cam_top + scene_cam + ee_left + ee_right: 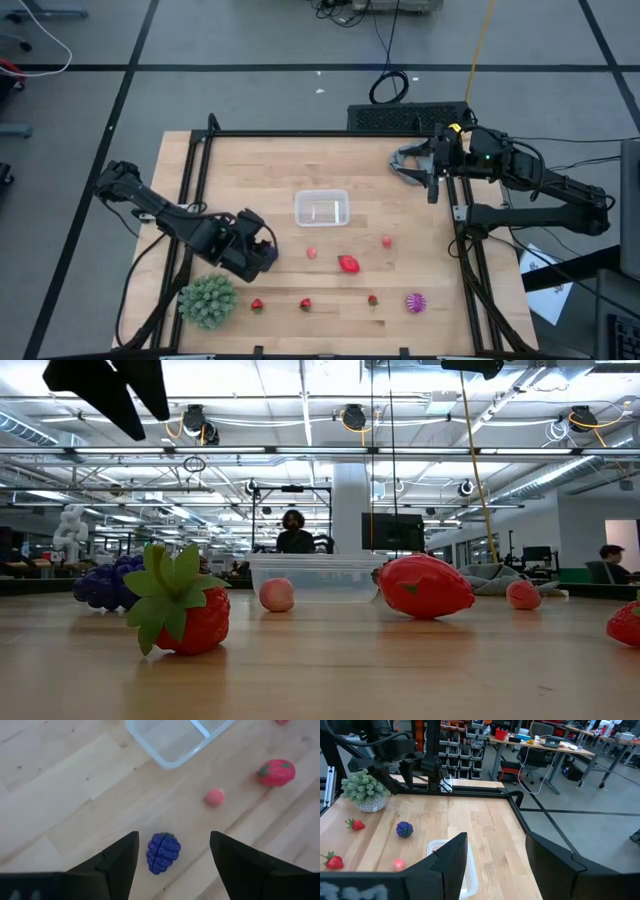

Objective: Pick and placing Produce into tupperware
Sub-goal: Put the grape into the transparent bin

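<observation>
The purple berry lies on the wood right below my left gripper, whose open fingers stand on either side of it, well above the table. In the high view this gripper hides the berry. The clear tupperware stands in the table's middle, with nothing in it. A pink ball, a big red strawberry and a small pink fruit lie just near of it. Three small strawberries and the magenta spiky ball line the near edge. My right gripper waits open at the far right.
The green potted plant sits at the near left corner, close to my left arm. A grey cloth lies at the far right, near my right gripper. A black frame rail borders the table. People show in the room behind.
</observation>
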You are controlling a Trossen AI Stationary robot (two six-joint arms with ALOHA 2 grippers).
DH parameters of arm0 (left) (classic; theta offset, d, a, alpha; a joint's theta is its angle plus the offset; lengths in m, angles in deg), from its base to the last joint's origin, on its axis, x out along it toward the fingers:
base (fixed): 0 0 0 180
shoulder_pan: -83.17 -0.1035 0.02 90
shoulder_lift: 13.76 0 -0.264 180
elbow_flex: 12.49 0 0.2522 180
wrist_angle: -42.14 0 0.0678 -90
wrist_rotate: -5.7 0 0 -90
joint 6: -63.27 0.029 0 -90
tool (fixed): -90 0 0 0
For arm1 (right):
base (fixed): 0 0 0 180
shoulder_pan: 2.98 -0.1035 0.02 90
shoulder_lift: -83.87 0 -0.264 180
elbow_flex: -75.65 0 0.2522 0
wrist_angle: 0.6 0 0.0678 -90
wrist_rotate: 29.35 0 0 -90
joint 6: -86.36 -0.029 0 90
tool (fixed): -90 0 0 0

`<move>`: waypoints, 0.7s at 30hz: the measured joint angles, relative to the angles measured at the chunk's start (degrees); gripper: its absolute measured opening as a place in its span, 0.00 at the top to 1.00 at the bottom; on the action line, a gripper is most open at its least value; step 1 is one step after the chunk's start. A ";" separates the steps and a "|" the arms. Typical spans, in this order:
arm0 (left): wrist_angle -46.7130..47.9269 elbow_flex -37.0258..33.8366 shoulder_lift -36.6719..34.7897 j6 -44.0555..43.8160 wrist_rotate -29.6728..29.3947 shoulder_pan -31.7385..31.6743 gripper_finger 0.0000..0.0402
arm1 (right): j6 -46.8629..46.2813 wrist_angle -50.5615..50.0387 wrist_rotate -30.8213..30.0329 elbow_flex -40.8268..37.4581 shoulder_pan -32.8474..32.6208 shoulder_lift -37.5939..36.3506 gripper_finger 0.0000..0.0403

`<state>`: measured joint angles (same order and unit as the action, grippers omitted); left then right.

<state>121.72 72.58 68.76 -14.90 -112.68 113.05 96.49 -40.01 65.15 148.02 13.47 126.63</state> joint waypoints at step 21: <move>-3.18 -0.07 5.70 2.45 6.12 2.90 0.31 | 0.00 -3.36 0.00 0.00 -0.02 0.02 0.52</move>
<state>118.54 72.52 74.46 -12.45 -106.56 115.94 96.49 -43.37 65.15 148.02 13.45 126.65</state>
